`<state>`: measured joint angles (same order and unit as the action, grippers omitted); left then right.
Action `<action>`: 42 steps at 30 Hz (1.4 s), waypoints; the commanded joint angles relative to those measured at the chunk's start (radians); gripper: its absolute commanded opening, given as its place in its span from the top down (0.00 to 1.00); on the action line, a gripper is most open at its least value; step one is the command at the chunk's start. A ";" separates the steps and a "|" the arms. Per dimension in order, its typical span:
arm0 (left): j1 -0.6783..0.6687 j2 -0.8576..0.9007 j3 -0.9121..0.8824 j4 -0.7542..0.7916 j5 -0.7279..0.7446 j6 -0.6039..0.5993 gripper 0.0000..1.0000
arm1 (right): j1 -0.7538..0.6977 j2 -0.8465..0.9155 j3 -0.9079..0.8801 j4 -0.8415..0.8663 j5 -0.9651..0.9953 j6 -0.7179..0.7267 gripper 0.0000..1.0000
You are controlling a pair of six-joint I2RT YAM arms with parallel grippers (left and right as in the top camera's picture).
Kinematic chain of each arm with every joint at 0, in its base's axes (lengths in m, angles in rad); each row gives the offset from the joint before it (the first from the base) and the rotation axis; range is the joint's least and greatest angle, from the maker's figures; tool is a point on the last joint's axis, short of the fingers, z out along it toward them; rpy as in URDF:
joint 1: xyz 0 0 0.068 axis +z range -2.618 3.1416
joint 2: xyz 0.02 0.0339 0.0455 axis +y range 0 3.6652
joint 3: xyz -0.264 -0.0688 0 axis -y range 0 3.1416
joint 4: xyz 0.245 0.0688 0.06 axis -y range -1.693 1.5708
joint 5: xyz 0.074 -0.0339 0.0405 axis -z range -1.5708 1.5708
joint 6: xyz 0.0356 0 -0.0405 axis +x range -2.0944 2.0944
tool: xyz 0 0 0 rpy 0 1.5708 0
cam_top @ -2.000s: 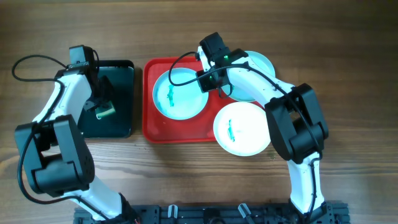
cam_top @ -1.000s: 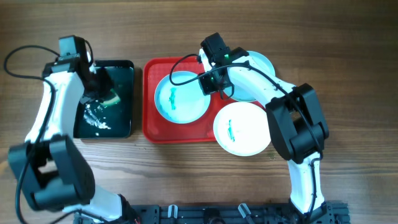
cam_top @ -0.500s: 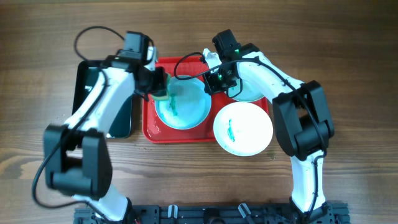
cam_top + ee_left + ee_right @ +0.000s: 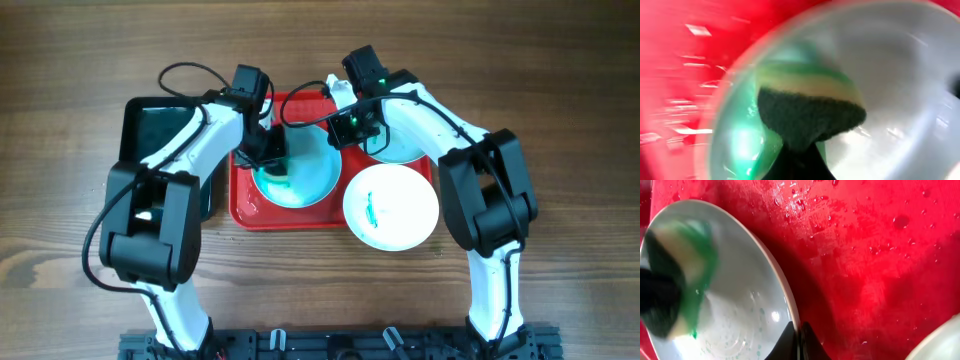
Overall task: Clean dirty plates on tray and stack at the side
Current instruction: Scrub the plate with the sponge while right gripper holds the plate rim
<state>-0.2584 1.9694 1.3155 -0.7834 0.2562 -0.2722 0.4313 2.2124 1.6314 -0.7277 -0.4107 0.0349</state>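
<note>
On the red tray (image 4: 240,205), the left gripper (image 4: 273,155), clamped on a green-and-yellow sponge (image 4: 810,112), has swung over from the black tray (image 4: 150,120) and now presses into the smeared plate (image 4: 312,175), whose rim the right gripper (image 4: 797,339) pinches steady, so scrubbing looks under way.

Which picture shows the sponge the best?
The left wrist view: the sponge fills the middle, dark pad against yellow-green, though blurry. The right wrist view shows it blurred at the plate's left side. Overhead, only a speck peeks out under the left gripper.
</note>
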 commanded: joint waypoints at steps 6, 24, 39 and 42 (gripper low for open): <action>-0.018 0.036 -0.006 0.142 -0.111 -0.174 0.96 | 0.006 0.023 -0.005 0.009 -0.007 -0.008 0.96; -0.007 -0.038 0.025 0.032 -0.323 -0.259 0.96 | 0.007 0.023 -0.005 -0.076 0.017 0.108 0.73; -0.040 -0.037 0.024 -0.022 -0.173 -0.257 0.96 | 0.039 0.023 -0.005 0.007 0.104 0.227 0.96; -0.084 -0.037 0.024 -0.037 -0.153 -0.291 0.96 | 0.039 0.023 -0.005 0.009 0.103 0.223 0.96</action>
<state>-0.2916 1.9583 1.3293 -0.8070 0.0364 -0.5369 0.4660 2.2234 1.6314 -0.7235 -0.3416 0.2611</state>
